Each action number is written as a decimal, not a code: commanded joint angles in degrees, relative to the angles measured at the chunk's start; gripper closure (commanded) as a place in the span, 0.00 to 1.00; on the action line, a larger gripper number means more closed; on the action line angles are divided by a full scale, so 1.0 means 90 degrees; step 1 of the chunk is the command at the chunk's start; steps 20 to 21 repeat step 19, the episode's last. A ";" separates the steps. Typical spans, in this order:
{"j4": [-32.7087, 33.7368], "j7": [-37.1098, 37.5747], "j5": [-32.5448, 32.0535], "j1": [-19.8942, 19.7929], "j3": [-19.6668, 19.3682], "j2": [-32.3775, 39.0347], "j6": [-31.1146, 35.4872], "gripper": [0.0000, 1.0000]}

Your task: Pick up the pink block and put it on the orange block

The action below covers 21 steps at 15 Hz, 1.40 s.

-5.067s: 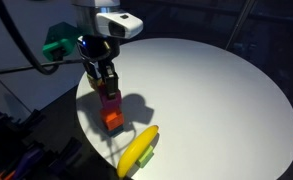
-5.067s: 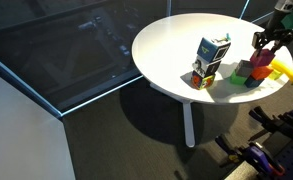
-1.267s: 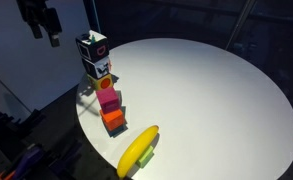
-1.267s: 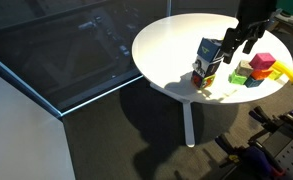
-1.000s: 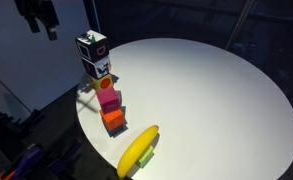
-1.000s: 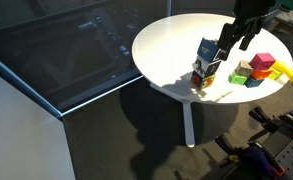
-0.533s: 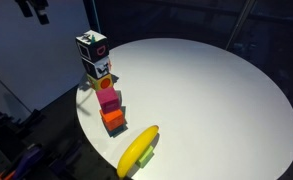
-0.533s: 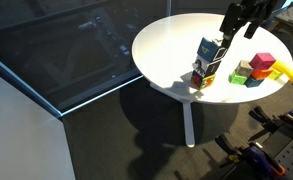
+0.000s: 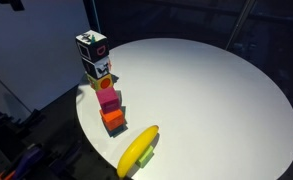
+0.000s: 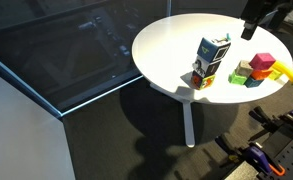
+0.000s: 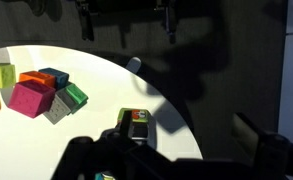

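The pink block (image 9: 108, 100) sits on top of the orange block (image 9: 113, 120) near the round table's edge. Both exterior views show this, with the pink block (image 10: 263, 63) as the highest of the small cubes. In the wrist view the pink block (image 11: 30, 98) lies at the left, partly covering the orange block (image 11: 32, 77). My gripper (image 10: 256, 17) hangs high above the table, well away from the blocks. Its two dark fingers (image 11: 84, 20) stand wide apart at the bottom of the wrist view. My gripper (image 11: 125, 22) is open and holds nothing.
Two black-and-white patterned cubes (image 9: 93, 56) stand stacked just behind the blocks. A yellow banana (image 9: 138, 150) lies in front with a green piece (image 9: 147, 155) beside it. Grey (image 11: 56, 108), green (image 11: 76, 96) and teal (image 11: 54, 75) cubes crowd the pink block. The white table (image 9: 206, 100) stretches away.
The gripper has risen up and away from the table, now open, and has almost left the top corner of an exterior view. The pink block it held now rests on the orange block; the other blocks have not moved.
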 commanded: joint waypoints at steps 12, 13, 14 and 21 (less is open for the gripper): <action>-0.0148 -0.0023 0.0010 -0.0160 0.0034 -0.0719 -0.0351 0.00; -0.0149 -0.0023 0.0010 -0.0160 0.0034 -0.0720 -0.0351 0.00; -0.0150 -0.0023 0.0010 -0.0160 0.0034 -0.0720 -0.0351 0.00; -0.0152 -0.0023 0.0010 -0.0160 0.0034 -0.0720 -0.0351 0.00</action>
